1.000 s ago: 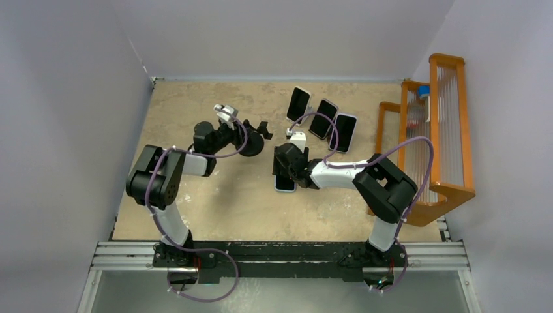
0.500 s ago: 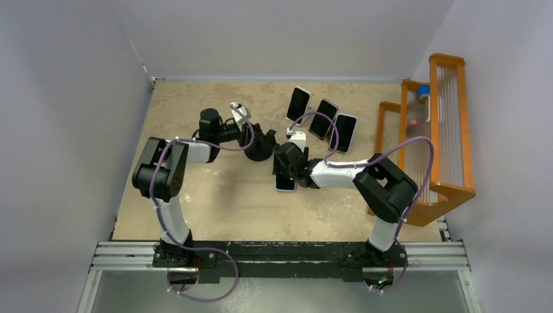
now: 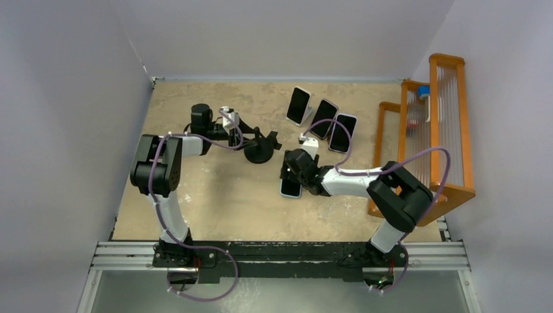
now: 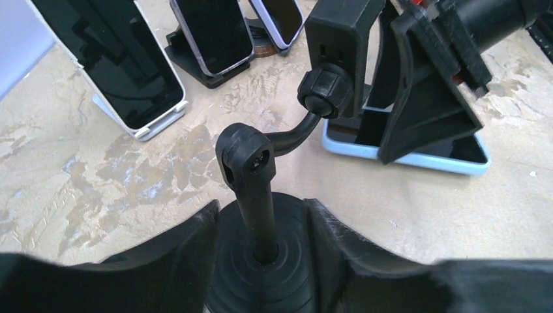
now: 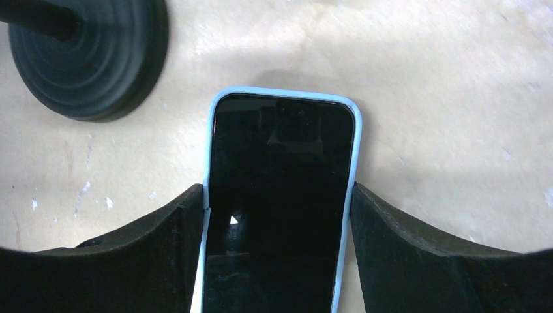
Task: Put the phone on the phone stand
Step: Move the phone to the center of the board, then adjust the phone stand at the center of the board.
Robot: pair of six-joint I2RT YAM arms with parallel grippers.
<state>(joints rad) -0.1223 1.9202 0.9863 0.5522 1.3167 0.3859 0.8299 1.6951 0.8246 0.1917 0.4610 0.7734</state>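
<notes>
The phone (image 5: pixel 280 195), dark screen in a light blue case, lies flat at table level near the middle (image 3: pixel 290 189). My right gripper (image 5: pixel 277 192) is shut on it, one finger against each long edge of the case. The black phone stand (image 3: pixel 259 153) stands just left of it, with a round ribbed base (image 5: pixel 85 59), an upright stem and a jointed arm (image 4: pixel 251 156) carrying a boxy holder head (image 4: pixel 342 39). My left gripper (image 4: pixel 262 208) is at the stand's stem, its fingers opening on both sides. The phone (image 4: pixel 417 153) shows behind the stand in the left wrist view.
Three other phones rest on their own stands at the back (image 3: pixel 298 105), (image 3: pixel 324 111), (image 3: pixel 342 134). An orange wire rack (image 3: pixel 430 130) stands along the right wall. Grey walls close in the left and far sides.
The left gripper has dragged the phone stand right and nearer, and its wrist has turned. The right gripper has shifted right and slightly nearer with the phone.
</notes>
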